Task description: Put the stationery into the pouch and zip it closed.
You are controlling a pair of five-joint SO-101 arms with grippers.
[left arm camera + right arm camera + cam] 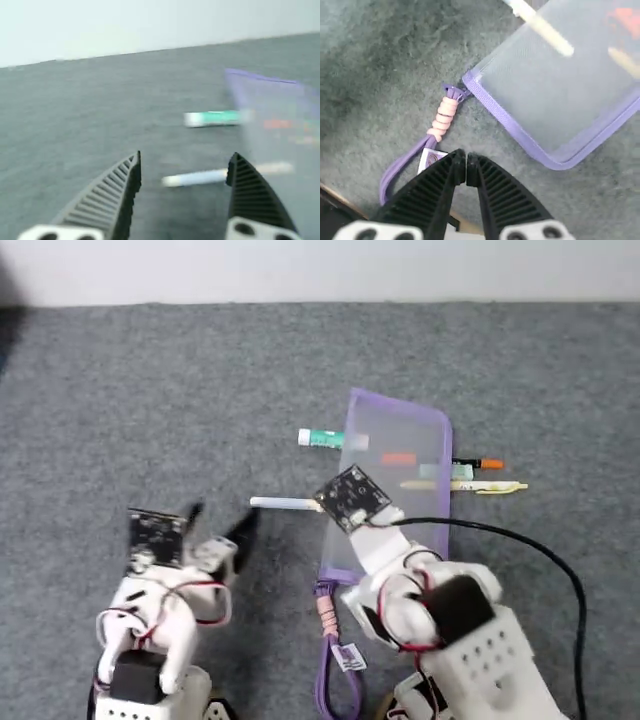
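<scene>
pen pickup seems in hand: the slim white pen [285,503] is lying at 9 o'clock of the translucent purple-trimmed pouch [398,425], being faced by the left gripper [186,157], fingers wide; right gripper [466,157] fingers are pressed together, empty. closing around the pen is needed next.

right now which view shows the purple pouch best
The high view: the pouch lies nearly whole there, the right arm covering its near end. The right wrist view gives one corner with the pink cord; the left wrist view, its side from a low angle.

pouch [560,100]: translucent smooth plastic, purple cloth edging
table [150,390]: grey carpet-like cloth, rough, matt
left gripper [185,156]: black ribbed plastic, matt
strap [402,162]: purple cloth cord
</scene>
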